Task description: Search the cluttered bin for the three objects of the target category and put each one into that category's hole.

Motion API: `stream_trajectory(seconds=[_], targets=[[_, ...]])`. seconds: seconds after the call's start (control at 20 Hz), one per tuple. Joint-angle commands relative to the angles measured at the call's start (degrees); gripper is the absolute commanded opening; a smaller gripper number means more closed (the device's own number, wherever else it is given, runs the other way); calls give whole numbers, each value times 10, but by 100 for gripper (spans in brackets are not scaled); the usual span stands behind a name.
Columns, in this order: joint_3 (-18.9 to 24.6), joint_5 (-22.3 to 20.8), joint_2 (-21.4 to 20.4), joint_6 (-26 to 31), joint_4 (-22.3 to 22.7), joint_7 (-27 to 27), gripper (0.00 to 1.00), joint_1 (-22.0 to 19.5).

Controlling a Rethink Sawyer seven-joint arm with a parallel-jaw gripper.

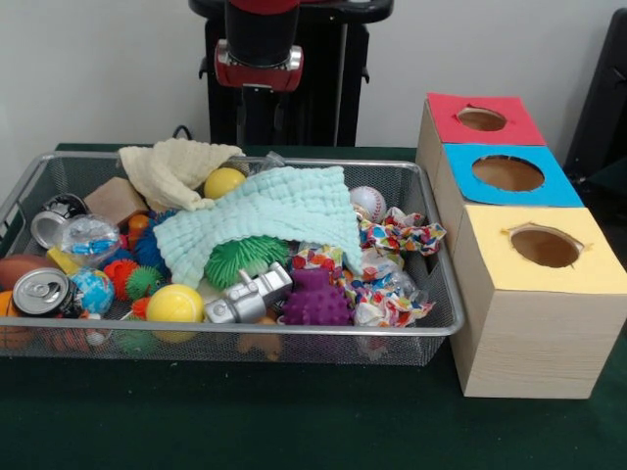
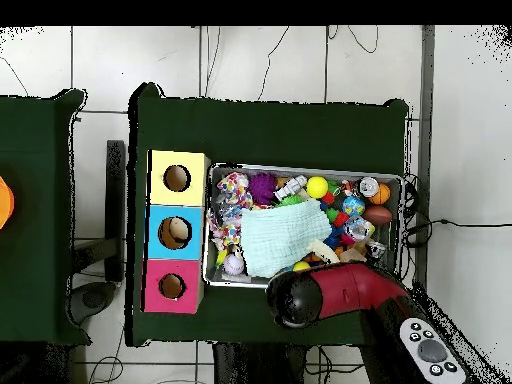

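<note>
None of the three soft animal toys shows clearly from where you stand, so count the sorting as not yet begun as far as these views tell. You cannot see the claw itself: the front view shows only the arm's [image 1: 259, 44] lower end above the far rim, and overhead its red bulk [image 2: 335, 293] hides whatever hangs below, so whether the claw is apart or together cannot be told.

Below it, the cluttered bin [image 1: 431, 333] sits on the green bench [image 1: 245, 421], still heaped. A mint cloth [image 1: 269, 220] and a cream cloth [image 1: 176, 166] cover the middle, likely hiding toys. Spiky balls, a silver toy robot [image 1: 247, 297] and cans lie around them.

The red-topped hole [image 1: 481, 118] sits farthest from the front camera; nothing shows inside it.
</note>
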Motion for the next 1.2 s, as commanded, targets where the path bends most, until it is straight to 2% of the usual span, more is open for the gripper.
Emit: stream_trajectory(seconds=[0.05,0.4,0.7,0.75,0.8,0.9,1.05,1.2], targets=[[54,2,20,43,-85,-112,100,-19],[60,12,-41,35,-36,-104,100,-32],[65,-8,-32,13,-45,-99,100,-39],[73,-19,-36,-9,-47,-102,100,-41],[87,-43,-39,-83,-48,-90,100,-46],[76,-91,-53,-153,-58,-57,100,-25],[64,-93,-43,-161,-66,-30,100,-11],[58,-77,0,-135,-86,-36,100,-14]])
